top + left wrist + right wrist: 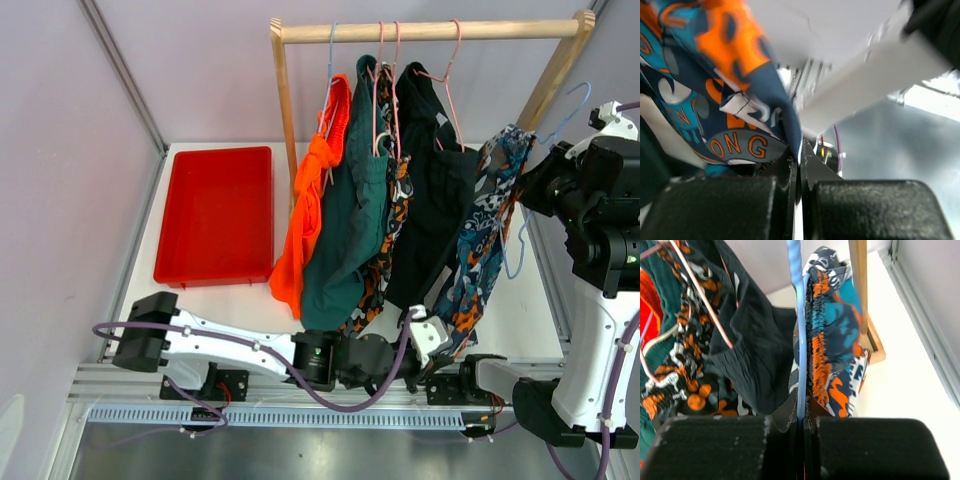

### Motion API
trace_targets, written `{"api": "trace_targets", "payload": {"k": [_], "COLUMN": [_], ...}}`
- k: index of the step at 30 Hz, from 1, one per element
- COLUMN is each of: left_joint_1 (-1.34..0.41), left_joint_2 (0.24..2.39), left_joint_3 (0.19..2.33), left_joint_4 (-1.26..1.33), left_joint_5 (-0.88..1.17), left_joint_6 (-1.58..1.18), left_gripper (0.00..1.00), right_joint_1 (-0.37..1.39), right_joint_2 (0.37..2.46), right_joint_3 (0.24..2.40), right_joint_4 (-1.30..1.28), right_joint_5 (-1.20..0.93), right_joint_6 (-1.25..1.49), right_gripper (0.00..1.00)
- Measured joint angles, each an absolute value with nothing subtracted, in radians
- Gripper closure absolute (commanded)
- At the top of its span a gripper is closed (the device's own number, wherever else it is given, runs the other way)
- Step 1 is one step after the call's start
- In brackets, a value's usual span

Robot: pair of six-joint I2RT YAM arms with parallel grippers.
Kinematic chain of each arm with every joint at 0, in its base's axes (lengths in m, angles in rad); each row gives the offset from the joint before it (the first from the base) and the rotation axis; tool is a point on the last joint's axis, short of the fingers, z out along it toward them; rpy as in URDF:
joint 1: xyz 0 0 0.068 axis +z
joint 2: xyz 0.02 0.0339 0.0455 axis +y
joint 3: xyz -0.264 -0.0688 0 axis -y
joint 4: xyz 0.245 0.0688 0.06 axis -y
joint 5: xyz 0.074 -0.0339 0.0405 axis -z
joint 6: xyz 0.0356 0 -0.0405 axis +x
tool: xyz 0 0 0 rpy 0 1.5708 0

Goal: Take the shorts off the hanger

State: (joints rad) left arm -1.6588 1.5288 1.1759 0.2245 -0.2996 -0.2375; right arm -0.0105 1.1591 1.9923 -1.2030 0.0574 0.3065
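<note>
left end effector (800, 169) was pinched shut on the hem of the blue-white print shorts (487, 235), right of centre in the top view. their long axis ran steeply, waistband up, hem lower left. right end effector (802, 422) was clamped on the blue hanger (796, 315). best judged: draw the hem down steadily, hanger braced.

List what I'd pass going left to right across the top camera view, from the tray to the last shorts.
Red tray → orange shorts → teal shorts → orange-black print shorts → navy shorts → blue print shorts
</note>
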Motion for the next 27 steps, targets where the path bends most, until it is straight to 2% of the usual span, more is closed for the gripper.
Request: {"api": "trace_targets", "payload": {"k": [8,13,18,24,27], "left_joint_1": [-1.679,-1.643,-1.505,-1.319,-1.267], "left_joint_2": [1.669,1.829,1.918,2.050,2.062], "left_joint_3": [1.213,1.527,1.788,2.049,2.068], "left_joint_4": [0.196,0.002,-0.132,-0.310,-0.347], "left_joint_5": [-0.380,-0.403,-0.386,-0.356,-0.356], "left_joint_6": [-0.262,-0.257,-0.256,-0.262,-0.262], "left_gripper": [1.00,1.00,1.00,1.00,1.00], "right_joint_1": [-0.010,-0.012,-0.014,-0.020,-0.011], "right_joint_2": [1.152,1.061,0.920,0.928,0.923], "right_joint_3": [2.025,1.941,1.813,1.950,1.995], "right_joint_4": [-1.301,-1.298,-1.349,-1.331,-1.331], "right_joint_5": [0.022,-0.050,-0.117,-0.117,-0.144], "right_joint_6": [0.331,0.387,0.421,0.453,0.472], "right_gripper": [1.00,1.00,1.00,1.00,1.00]}}
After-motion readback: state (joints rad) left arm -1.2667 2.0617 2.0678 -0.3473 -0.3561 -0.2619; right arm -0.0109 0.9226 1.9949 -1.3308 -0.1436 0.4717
